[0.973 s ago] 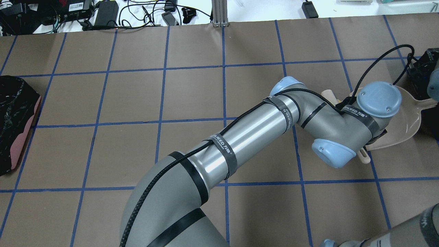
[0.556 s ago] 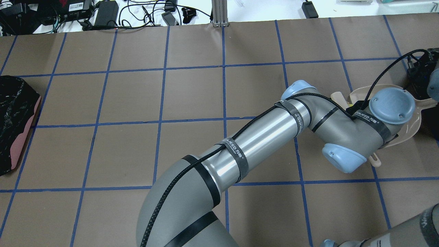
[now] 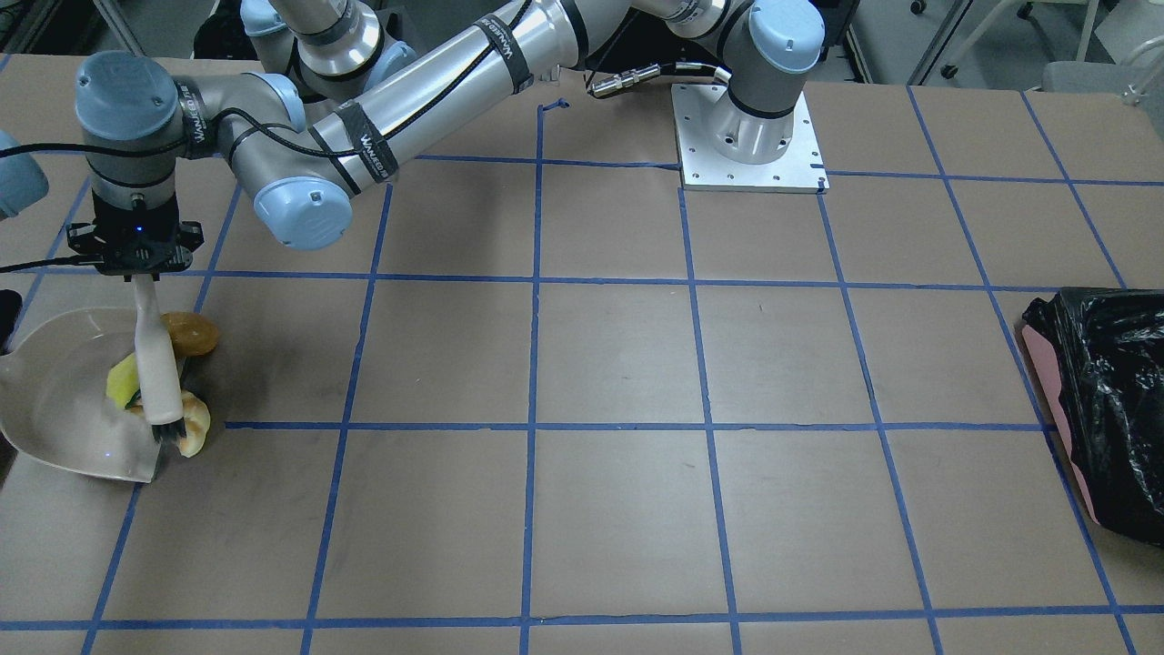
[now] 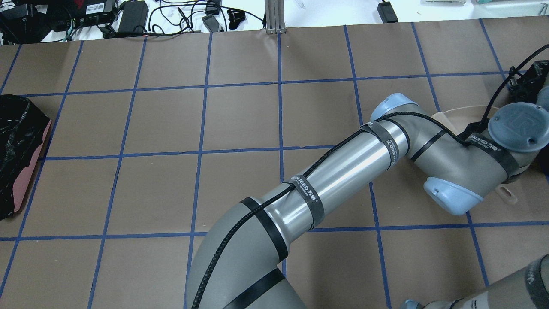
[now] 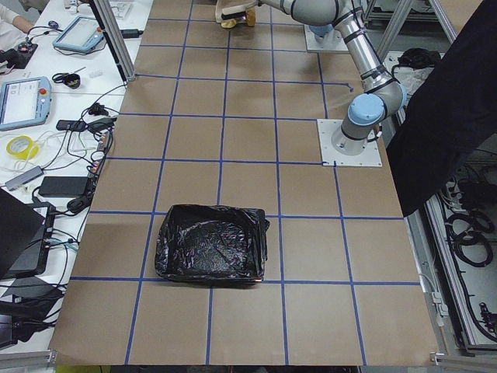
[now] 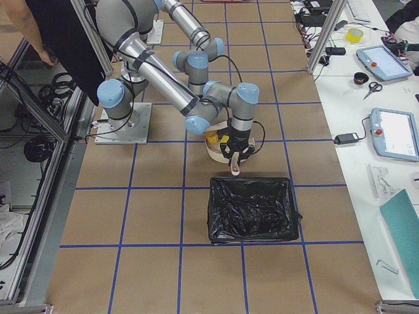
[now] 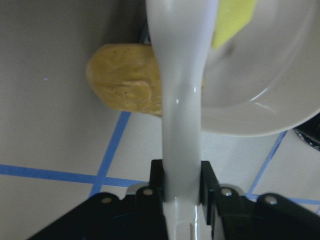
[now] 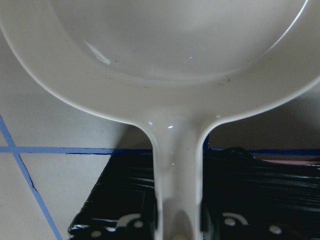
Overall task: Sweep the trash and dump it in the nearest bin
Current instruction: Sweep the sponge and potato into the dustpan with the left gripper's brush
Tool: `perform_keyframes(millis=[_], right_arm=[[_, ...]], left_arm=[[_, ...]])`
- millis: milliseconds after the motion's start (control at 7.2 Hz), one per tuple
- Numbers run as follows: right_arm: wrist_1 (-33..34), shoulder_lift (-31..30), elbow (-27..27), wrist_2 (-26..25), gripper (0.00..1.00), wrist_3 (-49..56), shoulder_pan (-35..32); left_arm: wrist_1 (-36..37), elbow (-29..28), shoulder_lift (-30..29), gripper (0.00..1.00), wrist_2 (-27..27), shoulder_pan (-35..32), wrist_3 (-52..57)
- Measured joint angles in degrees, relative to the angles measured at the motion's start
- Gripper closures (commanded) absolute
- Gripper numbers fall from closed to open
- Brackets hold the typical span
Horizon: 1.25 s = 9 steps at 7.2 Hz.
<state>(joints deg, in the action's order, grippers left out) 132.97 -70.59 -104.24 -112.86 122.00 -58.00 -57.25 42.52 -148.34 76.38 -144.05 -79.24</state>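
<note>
Where the brush (image 3: 153, 368) stands: bristles down at the dustpan (image 3: 45, 400) lip;
Left gripper (image 7: 182, 177): clamped on the brush handle;
Right gripper (image 8: 177, 220): clamped on the dustpan handle;
Trash (image 3: 186, 346): yellow block (image 3: 121, 380) on the pan; orange lump (image 3: 191, 333) and a small croissant just tableside of the bristles;
Likely push: panward.

The work surface is a table (image 4: 240, 120) covered in brown paper and marked into squares by blue tape lines (image 3: 532, 364). White benches (image 5: 58, 58) adjoin it, carrying cables (image 4: 180, 17), a power adapter (image 4: 133, 17), teach pendants (image 6: 393, 134), scissors (image 6: 371, 89) and a yellow tape roll (image 5: 21, 146). An aluminium post (image 4: 273, 17) stands at the table edge; lighting is even, with soft shadows.
</note>
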Motion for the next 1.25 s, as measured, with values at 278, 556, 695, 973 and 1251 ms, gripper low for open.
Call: perform_keyframes(millis=[278, 556, 695, 973, 1251], right_arm=[[0.01, -0.01, 0.00, -0.01, 1.00, 0.00, 0.06], [0.01, -0.02, 0.00, 0.03, 1.00, 0.00, 0.03], [0.01, -0.03, 0.00, 0.05, 1.00, 0.00, 0.02], [0.01, -0.02, 0.00, 0.08, 1.00, -0.06, 0.02], [-0.03, 0.01, 0.00, 0.41, 1.00, -0.11, -0.01]], left_arm=[[-1.12, -0.42, 0.24, 1.00, -0.15, 0.01, -0.74], [-7.87, 4.45, 4.22, 1.00, -0.09, 0.77, 3.41], [-9.95, 7.89, 6.62, 1.00, 0.06, 1.24, 4.60], [-10.98, 13.00, 9.24, 1.00, -0.08, 1.92, 3.45], [-8.59, 14.24, 8.67, 1.00, -1.30, 2.02, -5.06]])
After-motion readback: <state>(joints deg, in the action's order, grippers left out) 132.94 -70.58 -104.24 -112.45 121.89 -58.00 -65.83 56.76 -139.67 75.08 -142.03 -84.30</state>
